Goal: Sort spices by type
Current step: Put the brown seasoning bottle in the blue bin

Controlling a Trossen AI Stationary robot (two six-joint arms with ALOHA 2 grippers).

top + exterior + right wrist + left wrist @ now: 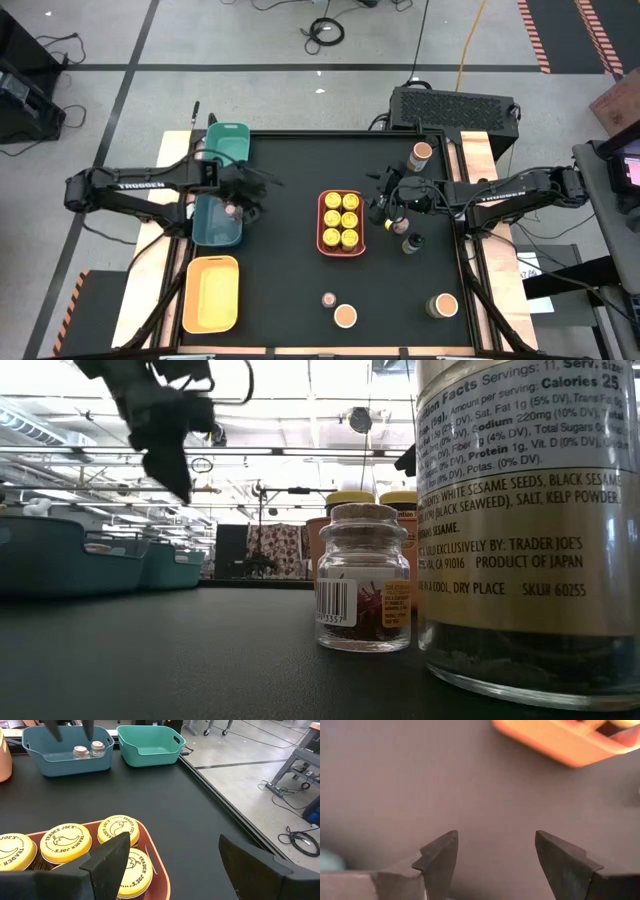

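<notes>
Black tabletop (290, 270) fills the high view, with grey floor and cables around it. Four trays sit on it: a yellow tray (211, 293) at the near left, a blue tray (216, 222) and a teal tray (229, 141) behind it, and a coral tray (341, 222) near the middle.

Left gripper (262, 182) hangs over bare table just right of the blue tray, its fingers (440, 857) about half apart with nothing between them. Right gripper (378, 205) hovers just right of the coral tray, fingers (107, 862) well apart and empty.

Six yellow-lid jars (341, 219) fill the coral tray in two rows. Two small jars (88, 750) stand in the blue tray. Tan-lid jars sit at the far right (421, 152), near middle (346, 316) and near right (444, 305). A dark-lid jar (412, 243) stands near the right gripper, and a tiny cork-top jar (363, 577) stands by the near-middle jar.
</notes>
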